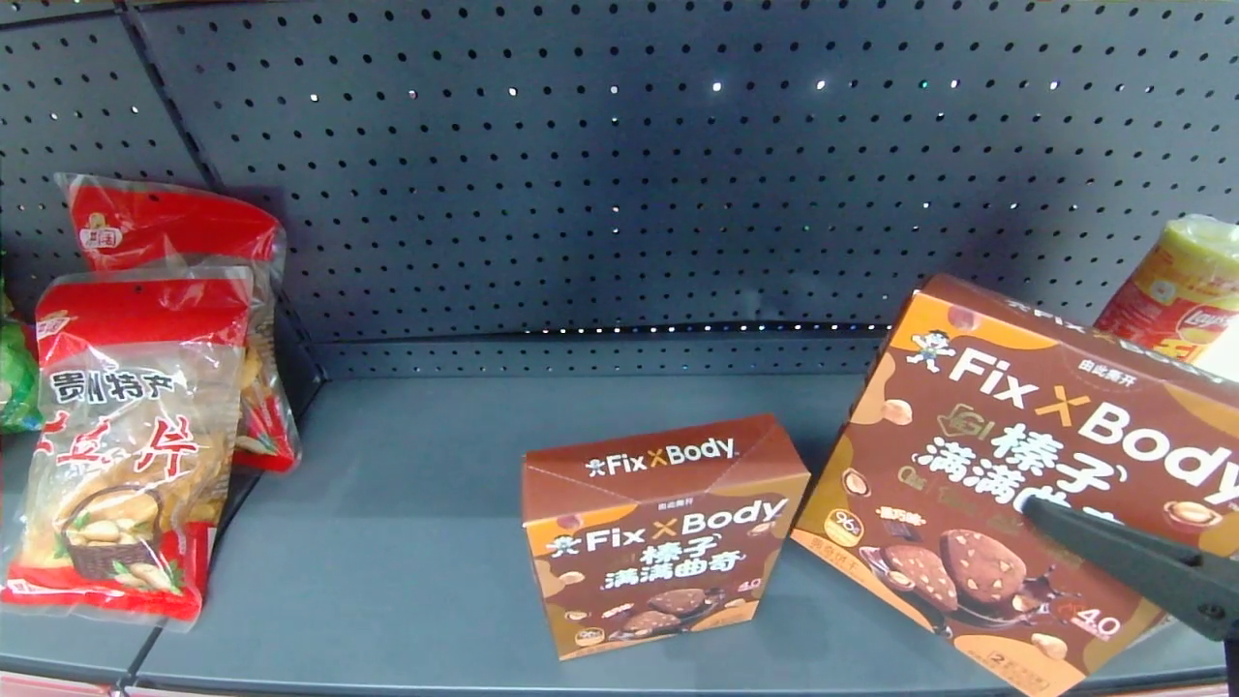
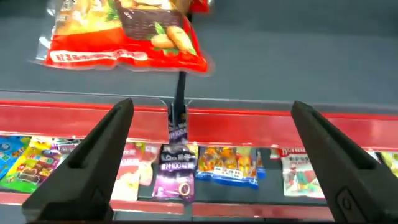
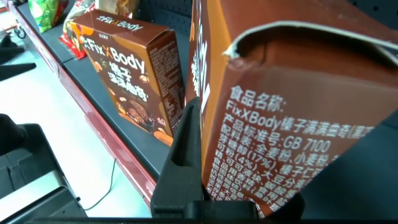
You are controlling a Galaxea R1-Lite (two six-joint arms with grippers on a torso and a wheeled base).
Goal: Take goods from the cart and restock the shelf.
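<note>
The step in hand looks like setting down a second cookie box on the shelf point(image 1: 416, 503). The right hand point(image 1: 1055, 523) is clamped on the big cookie box point(image 1: 1016, 465): one dark finger lies across its printed front, and the right wrist view shows that finger pressed flat against the box wall. The other finger is hidden behind the cardboard.

The held box is tilted, its top leaning toward the back panel, and it sits over the right end of the shelf with its lower corner at the front edge. I cannot tell whether it already touches the board. Just beside it, nearer the middle of the front edge, a matching smaller box point(image 1: 658, 537) stands upright. A crisp can point(image 1: 1176, 290) is behind the held box at the right end.

The next move probably calls for righting the box, lowering it flat without nudging its neighbour, then letting go.

The left hand point(image 2: 211, 107) is spread wide and empty, below the red front rail point(image 2: 249, 124), near the snack bags point(image 1: 126, 455) at the shelf's left end.
</note>
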